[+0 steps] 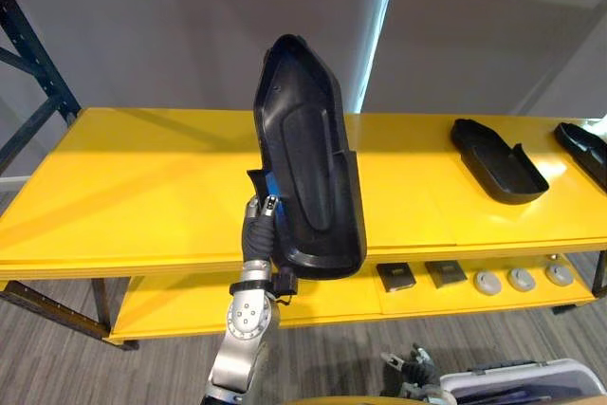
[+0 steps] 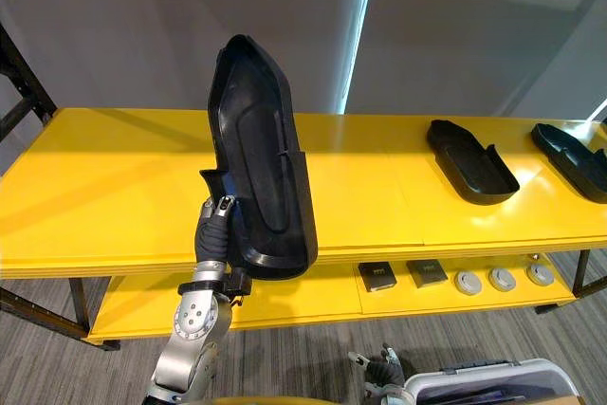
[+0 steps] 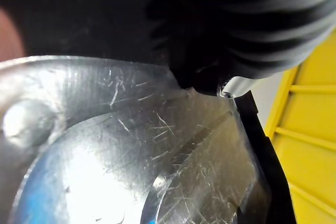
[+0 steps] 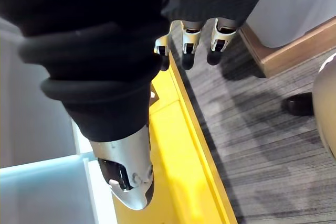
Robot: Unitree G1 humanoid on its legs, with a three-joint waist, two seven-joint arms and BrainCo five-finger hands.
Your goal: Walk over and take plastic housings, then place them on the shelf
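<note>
A long black plastic housing (image 1: 308,158) stands upright in front of the yellow shelf (image 1: 142,187), its hollow side facing me. My left hand (image 1: 260,225) grips it at the lower left edge, thumb over the rim, the fingers behind it. Its glossy surface (image 3: 131,145) shows very close in the left wrist view. Two more black housings (image 1: 498,158) (image 1: 586,149) lie on the shelf top at the right. My right hand (image 1: 410,367) hangs low by the floor, its fingers (image 4: 189,40) relaxed and holding nothing.
The lower shelf board holds two small black squares (image 1: 395,276) and three grey discs (image 1: 522,279). A white bin (image 1: 522,381) stands on a raised brown base at the lower right. A dark metal rack (image 1: 38,73) stands at the left. The shelf top's left half is bare.
</note>
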